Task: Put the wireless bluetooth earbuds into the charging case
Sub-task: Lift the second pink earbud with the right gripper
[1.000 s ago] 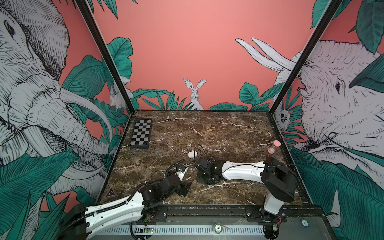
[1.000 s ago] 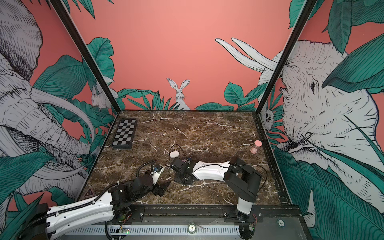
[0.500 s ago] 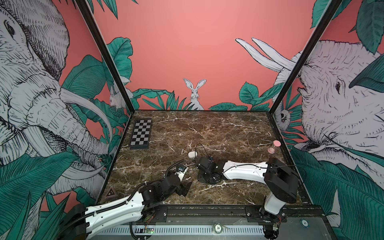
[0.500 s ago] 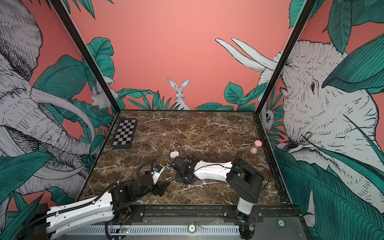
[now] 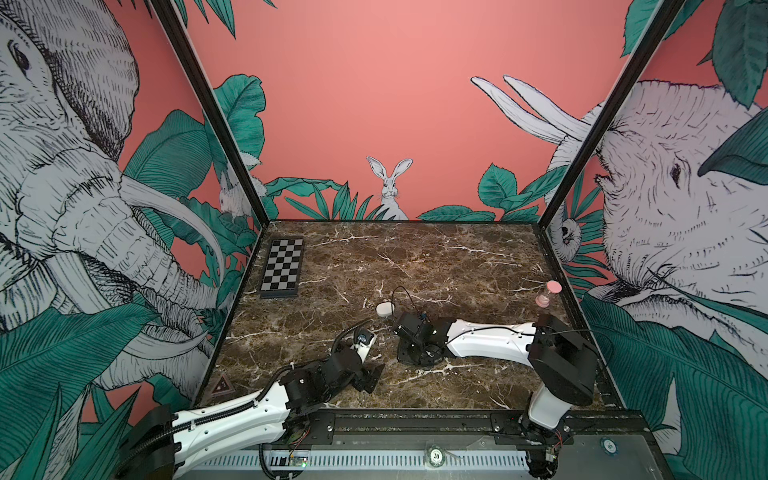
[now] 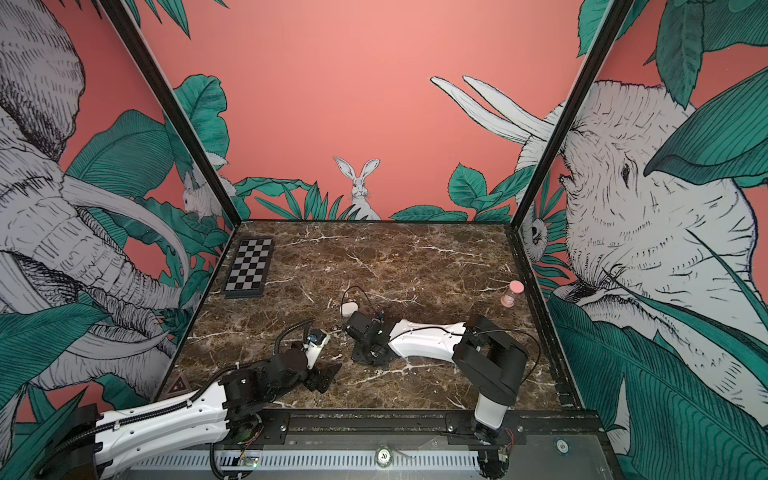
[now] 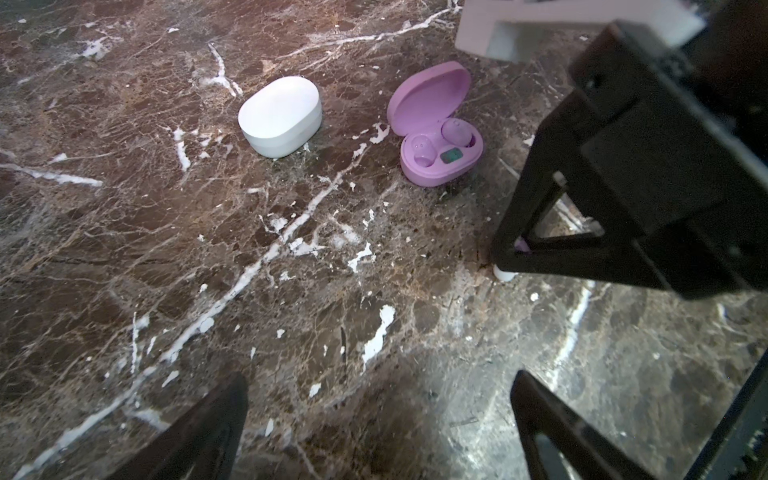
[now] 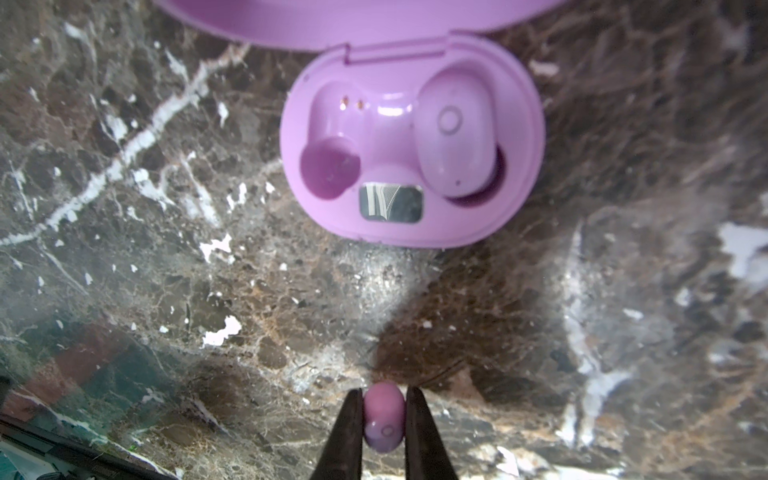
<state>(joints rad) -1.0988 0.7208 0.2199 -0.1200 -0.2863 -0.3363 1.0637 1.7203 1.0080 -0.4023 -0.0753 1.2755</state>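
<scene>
While the right gripper (image 8: pixel 384 394) pinches a lilac earbud (image 8: pixel 384 417) and the left gripper (image 7: pixel 378 376) stands spread, a front disc (image 5: pixel 436 456) reads "20".

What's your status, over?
Left gripper open, empty. Right gripper shut on lilac earbud, short of open lilac case; one slot empty, one filled. Nothing in the way.

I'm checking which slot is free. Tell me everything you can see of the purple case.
The purple case is a glossy oval plastic shell, lying open on the marble table, its lid hinged back. One well holds a lilac bud; the other well is empty, two gold contacts showing. A small dark display sits at the front rim. Only the table touches it; the white case lies beside it, apart.
</scene>
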